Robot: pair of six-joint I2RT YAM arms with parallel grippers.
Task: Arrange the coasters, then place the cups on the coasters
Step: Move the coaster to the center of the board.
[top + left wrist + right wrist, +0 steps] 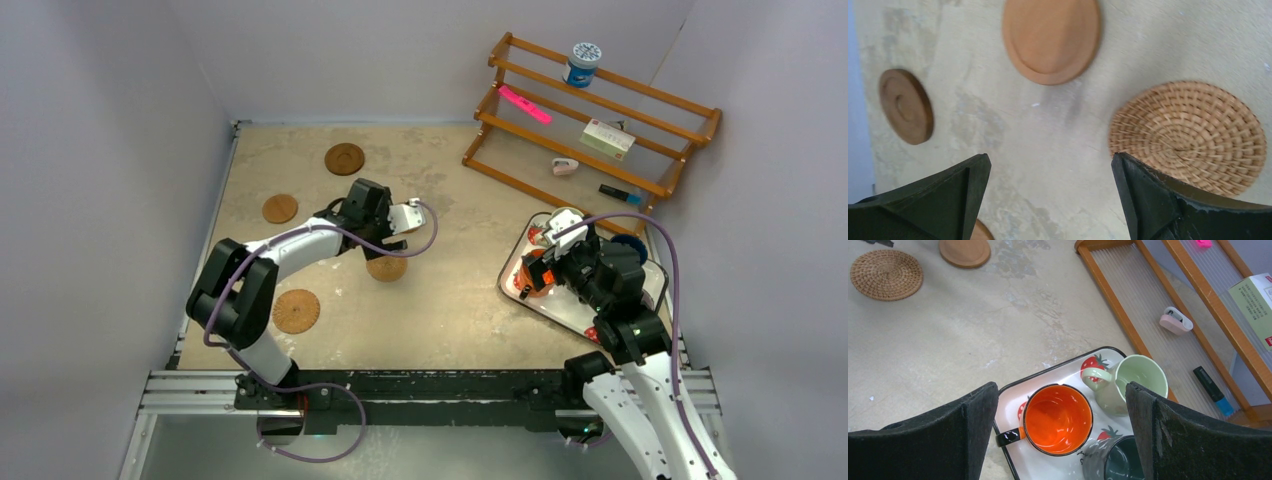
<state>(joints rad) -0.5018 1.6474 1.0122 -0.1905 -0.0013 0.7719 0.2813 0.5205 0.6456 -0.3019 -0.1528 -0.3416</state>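
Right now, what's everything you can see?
coasters: five showing, brown, table's left half
mugs: three clear, orange, green, dark teal, on tray
tray: one, white with strawberries, table's right
table: one, tan, under all
rack: one, brown wood, far right
tub: one, blue-white, rack top
marker: one, pink, rack
box: one, white-green, rack
case: one, pink-white, low rack
pen: one, blue-black, rack bottom
left gripper: one, black, open above coasters
right gripper: one, black, open above tray

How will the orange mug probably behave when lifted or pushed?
The orange mug looks glossy, so it may slip. It seems stiff and perhaps breakable. Standing close beside the green mug, it could knock it when pushed.
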